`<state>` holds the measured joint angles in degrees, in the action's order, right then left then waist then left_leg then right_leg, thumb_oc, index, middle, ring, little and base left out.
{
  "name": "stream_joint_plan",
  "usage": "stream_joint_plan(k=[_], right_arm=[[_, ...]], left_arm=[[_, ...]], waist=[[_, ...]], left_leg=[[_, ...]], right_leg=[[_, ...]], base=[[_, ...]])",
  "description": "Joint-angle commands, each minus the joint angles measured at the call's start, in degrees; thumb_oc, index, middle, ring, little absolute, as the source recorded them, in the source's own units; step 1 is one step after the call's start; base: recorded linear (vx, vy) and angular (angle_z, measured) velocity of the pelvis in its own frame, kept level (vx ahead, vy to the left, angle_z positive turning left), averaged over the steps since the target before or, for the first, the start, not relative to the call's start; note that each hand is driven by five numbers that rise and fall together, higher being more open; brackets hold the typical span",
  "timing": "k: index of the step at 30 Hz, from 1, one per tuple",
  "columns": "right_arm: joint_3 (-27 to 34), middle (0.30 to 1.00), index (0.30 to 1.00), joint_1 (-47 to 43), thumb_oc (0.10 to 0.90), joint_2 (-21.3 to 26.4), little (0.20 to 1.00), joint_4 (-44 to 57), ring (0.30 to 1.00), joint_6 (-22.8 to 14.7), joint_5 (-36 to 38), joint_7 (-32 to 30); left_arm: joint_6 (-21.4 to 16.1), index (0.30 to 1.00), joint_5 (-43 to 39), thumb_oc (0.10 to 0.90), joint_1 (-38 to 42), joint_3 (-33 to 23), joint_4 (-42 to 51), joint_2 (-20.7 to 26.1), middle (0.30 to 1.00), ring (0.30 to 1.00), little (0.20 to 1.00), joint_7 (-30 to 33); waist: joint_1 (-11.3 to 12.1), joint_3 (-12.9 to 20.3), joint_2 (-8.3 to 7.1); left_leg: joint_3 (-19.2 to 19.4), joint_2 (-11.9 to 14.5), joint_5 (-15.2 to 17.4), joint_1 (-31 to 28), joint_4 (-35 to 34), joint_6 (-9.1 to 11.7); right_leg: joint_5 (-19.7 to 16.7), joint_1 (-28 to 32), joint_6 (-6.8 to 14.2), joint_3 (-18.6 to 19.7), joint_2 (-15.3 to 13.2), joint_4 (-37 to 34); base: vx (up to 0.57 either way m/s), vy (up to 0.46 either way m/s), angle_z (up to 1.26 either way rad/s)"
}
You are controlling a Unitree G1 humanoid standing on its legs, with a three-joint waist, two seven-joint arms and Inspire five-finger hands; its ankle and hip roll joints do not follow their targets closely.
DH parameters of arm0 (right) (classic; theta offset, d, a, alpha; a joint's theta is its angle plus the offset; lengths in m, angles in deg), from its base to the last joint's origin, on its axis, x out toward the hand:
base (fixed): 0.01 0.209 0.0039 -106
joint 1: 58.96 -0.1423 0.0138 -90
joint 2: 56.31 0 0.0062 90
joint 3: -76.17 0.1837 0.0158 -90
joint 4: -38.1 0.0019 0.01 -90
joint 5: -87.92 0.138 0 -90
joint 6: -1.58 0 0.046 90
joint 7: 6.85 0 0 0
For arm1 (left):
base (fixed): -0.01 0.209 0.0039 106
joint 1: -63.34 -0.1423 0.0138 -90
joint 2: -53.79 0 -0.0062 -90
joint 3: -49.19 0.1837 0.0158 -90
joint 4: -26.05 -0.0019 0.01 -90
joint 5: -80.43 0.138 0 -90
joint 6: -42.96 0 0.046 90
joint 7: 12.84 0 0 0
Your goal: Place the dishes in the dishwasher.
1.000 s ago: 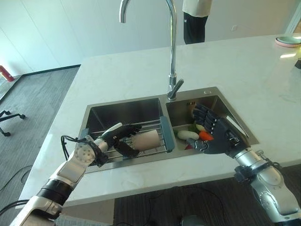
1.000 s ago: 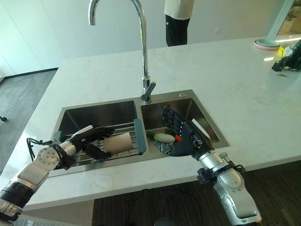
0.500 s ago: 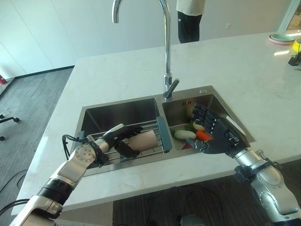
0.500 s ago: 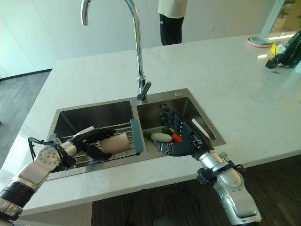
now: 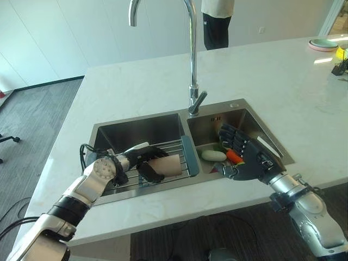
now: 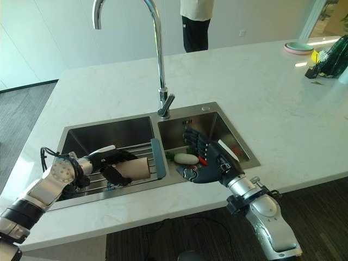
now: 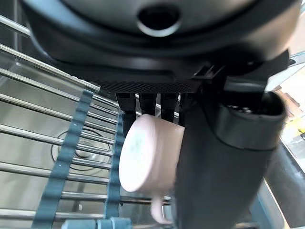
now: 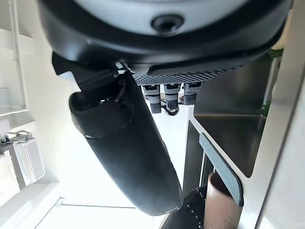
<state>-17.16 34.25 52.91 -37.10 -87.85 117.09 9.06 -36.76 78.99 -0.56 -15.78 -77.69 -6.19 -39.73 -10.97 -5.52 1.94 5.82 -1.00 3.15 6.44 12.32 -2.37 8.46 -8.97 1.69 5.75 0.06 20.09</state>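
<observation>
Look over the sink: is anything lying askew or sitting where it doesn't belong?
The pink cup lies on its side on the wire rack over the left basin, the left hand curled round it. Vegetables lie loose in the right basin beside the open right hand.

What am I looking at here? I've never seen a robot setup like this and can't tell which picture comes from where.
This is a humanoid robot standing at a kitchen sink, with a dark hand on each arm. The two wide pictures come from a stereo camera on its head, looking down. The two close pictures come from cameras on its wrists, so each hand's dark bulk looms large there.

The left hand has its fingers and thumb curled round a pale pink cup lying on a wire rack across the left basin. The right hand hovers open over the right basin, above a white vegetable and something orange. A tall faucet rises behind, a person stands beyond the white counter, and plates sit at its far corner.
</observation>
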Motion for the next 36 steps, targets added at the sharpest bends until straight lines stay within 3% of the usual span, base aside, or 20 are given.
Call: stream_joint_plan(k=[1,7,11,12,14,16,20,26,32,36], right_arm=[[1.89,0.900,0.900,-6.87,0.800,0.91,0.900,4.70,0.900,-5.14,-0.91,-0.08],[2.04,0.900,0.900,-6.59,0.800,1.39,0.900,4.33,0.900,-5.27,-0.69,0.17],[2.51,0.900,0.900,-6.09,0.800,1.26,0.900,4.13,0.900,-5.65,-0.87,0.11],[2.84,0.900,0.900,-5.69,0.800,1.18,0.900,4.11,0.900,-5.82,-0.83,0.15],[4.09,0.900,0.900,-4.36,0.800,0.08,0.900,4.19,0.900,-6.29,-1.51,-0.01],[4.37,0.900,0.900,-4.01,0.800,-0.49,0.900,4.44,0.900,-6.27,-2.01,-0.23],[5.37,0.900,0.900,-2.96,0.800,-3.08,0.900,5.35,0.900,-6.60,-3.40,-2.23],[6.07,0.900,0.900,-1.47,0.800,-4.92,0.900,6.20,0.900,-7.02,-4.54,-2.51],[6.46,0.900,0.900,-0.65,0.800,-8.02,0.900,9.27,0.900,-9.88,-5.68,-5.75],[6.41,0.900,0.900,-0.07,0.800,-8.20,0.900,11.67,0.900,-10.67,-4.42,-5.98]], left_arm=[[-0.24,0.300,1.92,0.400,4.88,-0.75,1.00,0.14,0.300,0.300,0.300,-0.45],[-2.57,0.300,-1.34,0.400,4.18,-1.82,1.59,0.92,0.300,0.300,0.300,2.04],[-6.73,0.300,-4.07,0.400,2.78,-4.93,2.79,1.33,0.300,0.300,0.300,7.53],[-8.13,0.300,-5.20,0.400,2.05,-6.57,3.50,1.45,0.300,0.300,0.300,9.08],[-15.02,0.300,-8.25,0.400,-3.09,-13.97,7.35,0.59,0.300,0.300,0.300,17.53],[-17.60,0.300,-8.13,0.400,-4.81,-16.05,8.74,-0.20,0.300,0.300,0.300,20.41],[-27.62,0.300,-3.06,0.400,-12.17,-25.26,17.40,-5.35,0.300,0.300,0.300,34.99],[-34.08,0.300,-3.56,0.400,-17.00,-31.27,22.97,-8.17,0.300,0.300,0.300,41.50],[-44.78,0.300,-4.13,0.400,-22.37,-37.32,31.38,-14.00,0.300,0.300,0.300,49.53],[-44.47,0.300,-0.20,0.400,-26.35,-38.51,34.43,-16.28,0.300,0.300,0.300,53.41]], waist=[[-0.49,1.88,0.57],[-0.32,1.63,0.56],[0.19,1.47,0.39],[0.40,1.54,0.33],[1.61,1.49,-0.10],[2.06,1.44,-0.26],[3.73,1.51,-1.26],[4.85,1.81,-1.81],[7.12,2.11,-2.53],[8.65,1.60,-2.95]], left_leg=[[1.74,1.88,10.43,-2.89,4.87,1.22],[1.65,1.82,10.39,-3.12,4.87,1.28],[1.32,1.74,10.31,-3.17,4.87,1.28],[1.26,1.75,10.26,-3.18,4.87,1.30],[0.40,1.58,10.08,-3.02,4.87,1.37],[0.00,1.47,9.96,-2.94,4.87,1.38],[-1.55,1.25,9.84,-2.66,4.87,1.49],[-2.67,1.13,9.71,-2.57,4.87,1.70],[-4.29,1.17,9.30,-2.51,4.87,2.28],[-5.05,1.33,8.60,-2.59,4.87,2.89]], right_leg=[[-0.05,2.62,4.11,-2.94,-0.53,-2.91],[-0.04,2.92,4.06,-3.26,-0.65,-2.91],[0.05,3.12,3.93,-3.61,-0.78,-2.91],[0.10,3.20,3.91,-3.82,-0.87,-2.91],[0.31,3.39,3.65,-4.45,-1.08,-2.91],[0.34,3.46,3.52,-4.63,-1.11,-2.91],[0.94,3.76,2.85,-5.39,-1.19,-2.91],[1.48,4.12,2.34,-6.09,-1.20,-2.91],[2.08,4.71,1.54,-7.54,-1.17,-2.91],[2.34,5.03,1.04,-8.37,-1.04,-2.91]], base=[[0.00,0.000,0.00],[0.02,0.004,0.00],[0.00,0.000,0.00],[0.05,-0.010,0.02],[0.05,-0.015,0.01],[0.03,-0.011,0.08],[0.04,-0.048,0.18],[0.02,-0.044,0.12],[0.00,-0.091,0.15],[-0.03,-0.142,0.22]])
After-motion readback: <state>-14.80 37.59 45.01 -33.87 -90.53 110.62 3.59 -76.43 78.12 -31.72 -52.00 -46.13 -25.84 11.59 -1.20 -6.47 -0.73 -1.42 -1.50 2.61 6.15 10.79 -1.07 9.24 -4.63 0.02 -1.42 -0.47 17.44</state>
